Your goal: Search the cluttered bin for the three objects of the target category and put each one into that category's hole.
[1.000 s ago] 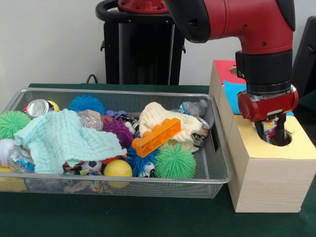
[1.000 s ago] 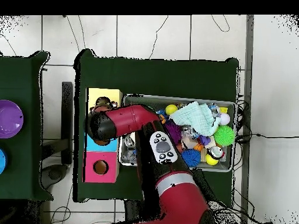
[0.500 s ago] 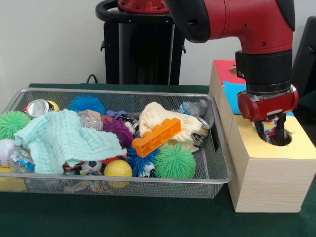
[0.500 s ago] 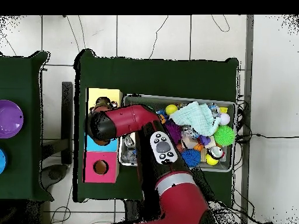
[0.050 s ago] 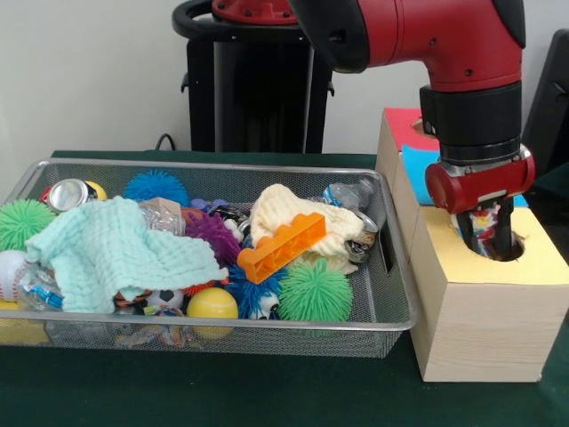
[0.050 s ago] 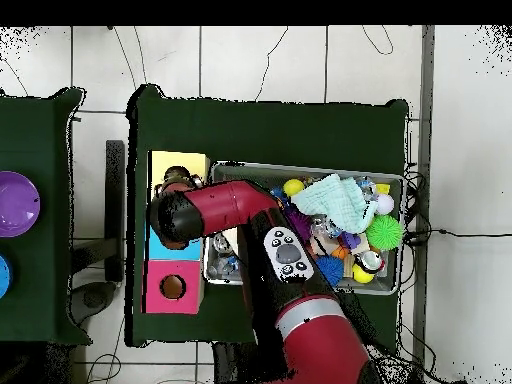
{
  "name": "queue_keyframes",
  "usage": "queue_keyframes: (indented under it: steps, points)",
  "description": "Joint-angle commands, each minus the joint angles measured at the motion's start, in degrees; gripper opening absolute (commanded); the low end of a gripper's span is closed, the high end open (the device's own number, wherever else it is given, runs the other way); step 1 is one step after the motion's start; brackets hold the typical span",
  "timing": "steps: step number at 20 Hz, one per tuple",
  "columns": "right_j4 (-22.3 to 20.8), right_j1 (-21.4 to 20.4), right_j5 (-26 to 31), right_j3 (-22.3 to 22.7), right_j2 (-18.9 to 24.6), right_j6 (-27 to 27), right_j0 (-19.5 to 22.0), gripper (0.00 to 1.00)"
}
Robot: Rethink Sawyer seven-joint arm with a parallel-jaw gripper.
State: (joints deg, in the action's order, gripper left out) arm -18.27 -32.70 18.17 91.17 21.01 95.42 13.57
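End effector [image 5: 484,233]: right side of the front view, fingers reaching down to the round hole [image 5: 502,251] in the yellow top of the wooden box [image 5: 480,329]. It's clamped on a small multicoloured object [image 5: 480,229] — red, white and blue bits show between the fingers, too small to say what it is.

Held thing: sits right at the mouth of that hole, partly behind the front finger.

Box: light wood, three coloured tops in a row. Yellow is lowest in the front view, then blue [image 5: 418,163], then red/pink [image 5: 407,120] toward the upper left. In the overhead view the pink section [image 6: 172,286] shows its own hole; the arm [image 6: 215,208] covers most of the blue one.

Bin [image 5: 391,311]: wire mesh tray just left of the box on the green counter [image 5: 267,391], packed full.

In the bin: mint green cloth [image 5: 116,252] draped over the left half, cream cloth [image 5: 298,218] centre right with an orange toy brick [image 5: 281,247] lying tilted across it, green spiky ball [image 5: 315,291] at lower centre, another green one [image 5: 20,221] at the far left, blue spiky ball [image 5: 156,185] at the back, purple spiky ball [image 5: 213,233], yellow ball [image 5: 212,304] by the front wall, crushed can [image 5: 68,193] in the upper left corner.

Overhead extras: a purple plate [image 6: 18,203] on a separate green counter at the left edge — well apart from the bin.
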Motion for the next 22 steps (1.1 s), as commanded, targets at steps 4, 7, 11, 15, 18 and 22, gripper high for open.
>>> queue_keyframes:
  steps: [4, 7, 11, 15, 18, 22]
  points:
    - [-1.43, 1.01, 8.62, 0.80, -1.23, 1.09, -1.09, 1.00]
    - [-1.58, 1.03, 7.62, 0.95, -1.44, 1.41, -1.25, 1.00]
    - [-1.16, 1.36, 7.75, 0.40, -1.36, 1.45, -1.33, 0.00]
    - [-1.13, 1.67, 8.18, -0.19, -1.44, 1.18, -1.40, 0.00]
    - [-1.16, 1.66, 8.19, -0.08, -1.46, 1.05, -1.38, 0.00]
    - [-1.73, 1.24, 6.91, 0.64, -1.74, 1.17, -1.42, 0.00]
